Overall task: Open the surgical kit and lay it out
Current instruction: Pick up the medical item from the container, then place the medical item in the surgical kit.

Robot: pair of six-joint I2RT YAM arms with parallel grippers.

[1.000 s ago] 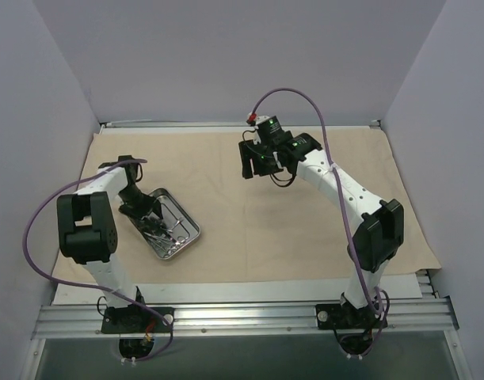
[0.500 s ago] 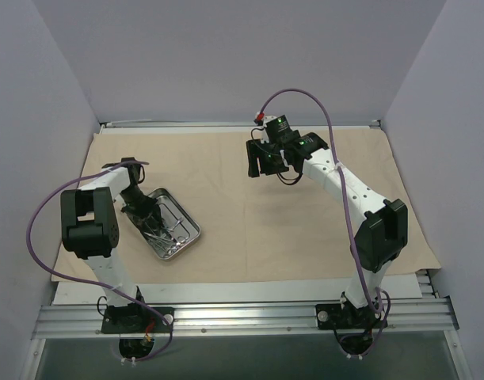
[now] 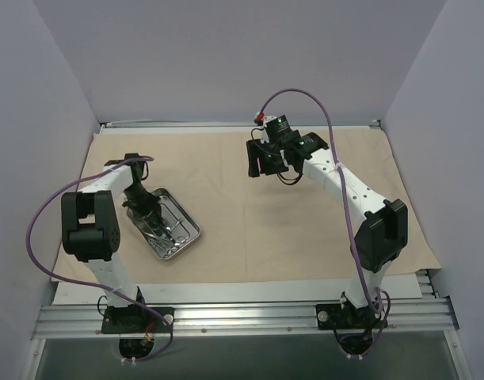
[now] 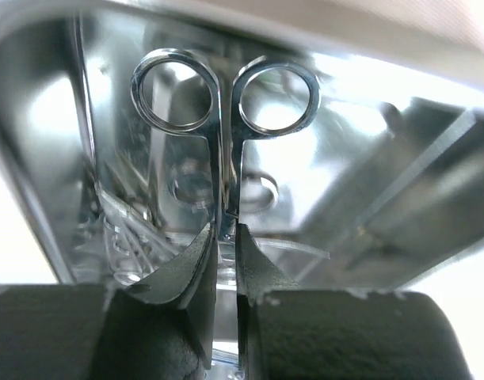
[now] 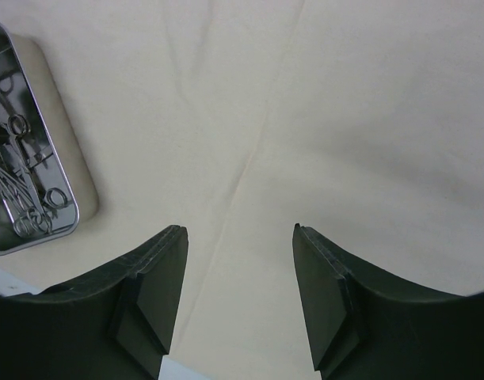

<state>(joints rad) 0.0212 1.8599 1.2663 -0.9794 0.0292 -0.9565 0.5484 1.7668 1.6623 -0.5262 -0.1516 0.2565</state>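
Your left claw (image 4: 226, 235) is closed down to a narrow slit. Its two dark fingers (image 4: 190, 269) pinch the shanks of a ring-handled instrument (image 4: 224, 158) just below the two finger rings, which point away from the wrist. The instrument is inside the steel tray (image 4: 432, 134); you cannot tell whether it is raised off the tray floor or resting on it. From above, the tray sits at a slant on the left part of the beige cloth wrap (image 3: 265, 222), which is spread flat across the table.

Your right claw (image 5: 240, 261) stands wide open with nothing between its fingers. It hangs over bare, creased cloth near the far middle, well apart from the tray. The tray and the other instruments (image 5: 20, 190) show at the left edge of the right wrist view.
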